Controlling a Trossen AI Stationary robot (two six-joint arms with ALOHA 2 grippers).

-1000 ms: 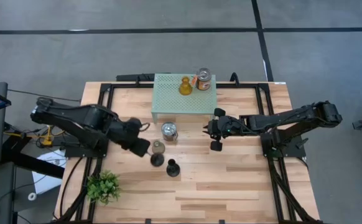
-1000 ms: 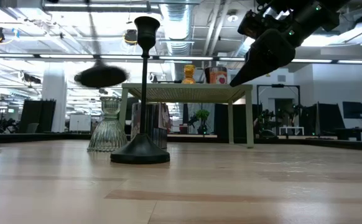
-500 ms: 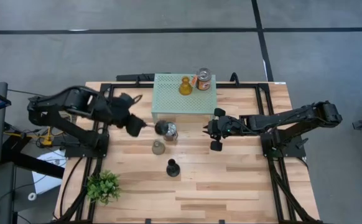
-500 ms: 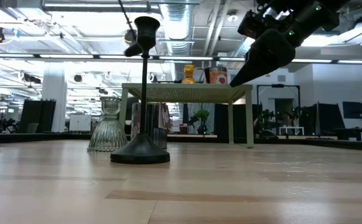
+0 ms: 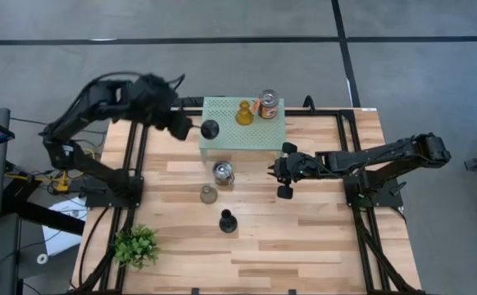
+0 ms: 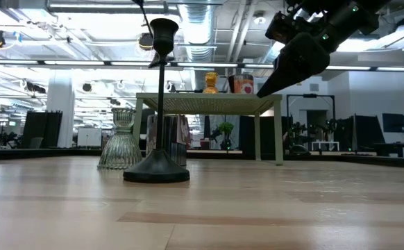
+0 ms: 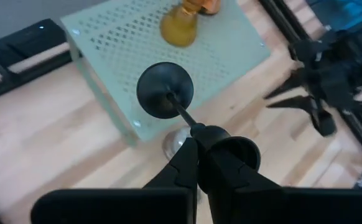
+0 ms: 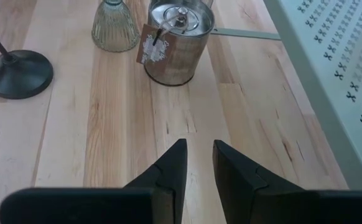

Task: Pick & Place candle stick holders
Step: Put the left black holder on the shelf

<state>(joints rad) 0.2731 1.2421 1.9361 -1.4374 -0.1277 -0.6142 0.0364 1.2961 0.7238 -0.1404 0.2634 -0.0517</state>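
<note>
My left gripper (image 5: 188,125) is raised over the left end of the mint-green rack (image 5: 259,131), shut on a black candle stick holder (image 7: 165,90). On the rack stand an amber holder (image 5: 243,113) and a jar-like one (image 5: 268,104). On the table stand a silvery jar holder (image 5: 223,172), a grey-olive ribbed holder (image 5: 209,193) and a second black holder (image 5: 227,220), each on its base. My right gripper (image 5: 283,174) hangs open right of the jar (image 8: 178,43), with nothing between its fingers. My left gripper pinches the black holder's thin stem (image 7: 190,124) between its two fingers, right beside the cup end (image 7: 234,149). The fingers come slanting down from the table's left. The holder is lifted clear and tilted, its round base (image 7: 165,90) pointing away from the fingers, above the rack's left end.
A green leafy plant (image 5: 137,244) stands at the table's near left corner. Black frame rails (image 5: 136,156) run along both table sides. Bare wood lies across the near right part of the table (image 5: 320,246).
My left gripper has risen and swung from beside the grey-olive holder toward the table's far edge, up to the rack's left end, turning as it went. The black holder has gone with it, lifted clear of the table and tipped out of upright.
</note>
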